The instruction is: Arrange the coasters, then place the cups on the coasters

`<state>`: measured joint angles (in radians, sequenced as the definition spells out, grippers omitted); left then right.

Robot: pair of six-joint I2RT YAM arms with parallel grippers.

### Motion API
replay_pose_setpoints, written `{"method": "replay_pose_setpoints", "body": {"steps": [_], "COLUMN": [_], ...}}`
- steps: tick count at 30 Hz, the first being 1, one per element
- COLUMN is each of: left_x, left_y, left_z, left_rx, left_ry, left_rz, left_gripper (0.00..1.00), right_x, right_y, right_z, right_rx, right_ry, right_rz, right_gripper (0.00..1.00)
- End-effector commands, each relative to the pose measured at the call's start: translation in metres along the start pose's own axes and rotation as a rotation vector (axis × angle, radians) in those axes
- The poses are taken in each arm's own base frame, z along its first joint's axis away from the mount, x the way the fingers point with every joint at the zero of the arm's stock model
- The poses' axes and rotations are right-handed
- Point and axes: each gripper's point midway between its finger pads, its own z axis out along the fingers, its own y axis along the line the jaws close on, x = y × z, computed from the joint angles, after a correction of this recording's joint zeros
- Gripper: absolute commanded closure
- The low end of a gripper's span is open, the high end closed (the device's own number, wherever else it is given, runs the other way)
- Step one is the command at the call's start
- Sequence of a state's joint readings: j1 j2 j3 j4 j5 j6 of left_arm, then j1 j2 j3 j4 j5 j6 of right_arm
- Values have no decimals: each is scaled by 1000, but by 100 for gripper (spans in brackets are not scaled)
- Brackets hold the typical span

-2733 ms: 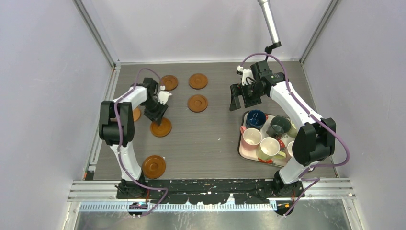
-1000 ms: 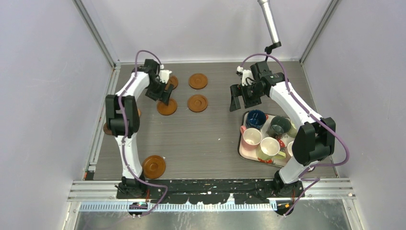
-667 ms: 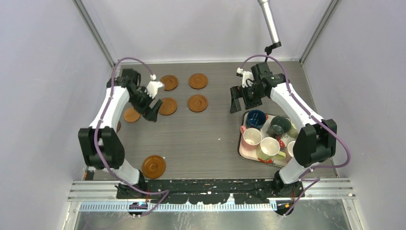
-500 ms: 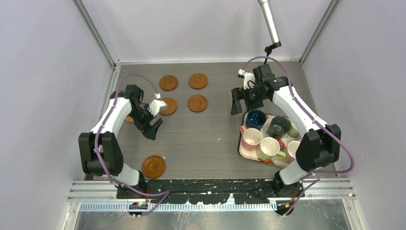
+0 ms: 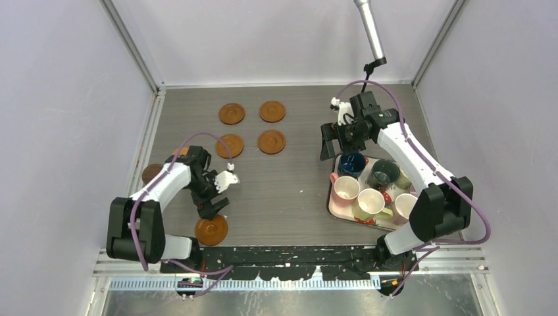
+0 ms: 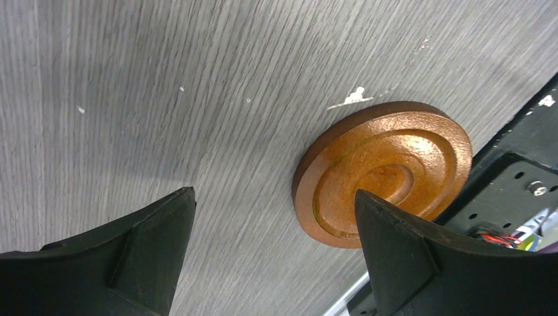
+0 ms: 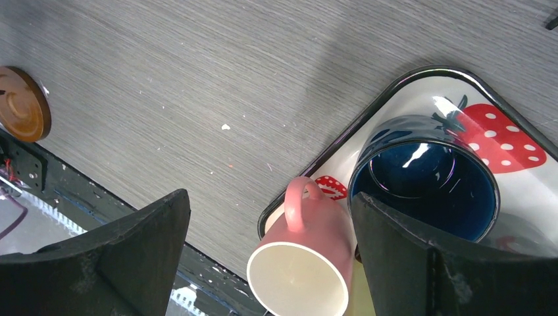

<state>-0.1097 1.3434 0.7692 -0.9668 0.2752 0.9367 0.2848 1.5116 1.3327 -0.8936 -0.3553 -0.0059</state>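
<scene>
Four brown coasters lie in a two-by-two block at the back: (image 5: pixel 231 113), (image 5: pixel 272 111), (image 5: pixel 229 145), (image 5: pixel 271 141). Another coaster (image 5: pixel 211 230) (image 6: pixel 385 171) rests at the table's near edge. My left gripper (image 5: pixel 214 210) (image 6: pixel 273 217) hovers open just beside it, holding nothing. A darker coaster (image 5: pixel 152 173) sits at the far left. The cups stand in the strawberry tray (image 5: pixel 331 204): dark blue (image 5: pixel 353 162) (image 7: pixel 424 174), pink (image 5: pixel 345 189) (image 7: pixel 309 263), dark grey (image 5: pixel 383 173), cream (image 5: pixel 370 202). My right gripper (image 5: pixel 332 145) (image 7: pixel 270 197) hangs open and empty over the tray's far-left corner.
The tray's black rim (image 7: pixel 368 108) lies close under my right fingers. More cups crowd the tray's near side under the right arm. The black base rail (image 6: pixel 520 178) runs right in front of the near coaster. A sliver of another coaster (image 5: pixel 179 151) shows behind my left arm.
My left gripper let go of a coaster in the back block, opened, and swung back to the near-edge coaster. My right gripper drifted slightly toward the tray.
</scene>
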Motion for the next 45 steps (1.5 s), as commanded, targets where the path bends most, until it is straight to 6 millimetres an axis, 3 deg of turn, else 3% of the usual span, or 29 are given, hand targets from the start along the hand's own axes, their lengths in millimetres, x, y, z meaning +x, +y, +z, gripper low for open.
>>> {"method": "replay_pose_setpoints", "body": {"steps": [1, 9, 15, 23, 31, 33, 36, 39, 45], "left_x": [-4, 12, 10, 8, 6, 1, -17, -37, -76], "left_y": [13, -10, -12, -18, -17, -14, 4, 11, 32], "left_z": [10, 29, 32, 29, 39, 41, 43, 41, 37], "left_rx": [-58, -5, -1, 44, 38, 16, -79, -99, -142], "left_ry": [8, 93, 98, 131, 167, 156, 105, 42, -55], "left_rz": [67, 172, 193, 278, 337, 322, 275, 227, 148], "left_gripper": [10, 12, 11, 3, 8, 12, 26, 37, 45], "right_x": [-7, -9, -9, -9, -8, -7, -7, -8, -8], "right_y": [4, 4, 3, 2, 1, 0, 0, 0, -1], "right_z": [-9, -6, -4, -2, -2, -1, 0, 1, 2], "right_rx": [-16, -17, -18, -16, -12, -9, -12, -11, -9], "right_ry": [-20, -4, 5, 12, 21, 24, 27, 28, 31], "right_rz": [-36, -31, -27, -27, -28, -27, -24, -23, -23], "right_gripper": [4, 4, 4, 4, 4, 4, 4, 4, 4]}}
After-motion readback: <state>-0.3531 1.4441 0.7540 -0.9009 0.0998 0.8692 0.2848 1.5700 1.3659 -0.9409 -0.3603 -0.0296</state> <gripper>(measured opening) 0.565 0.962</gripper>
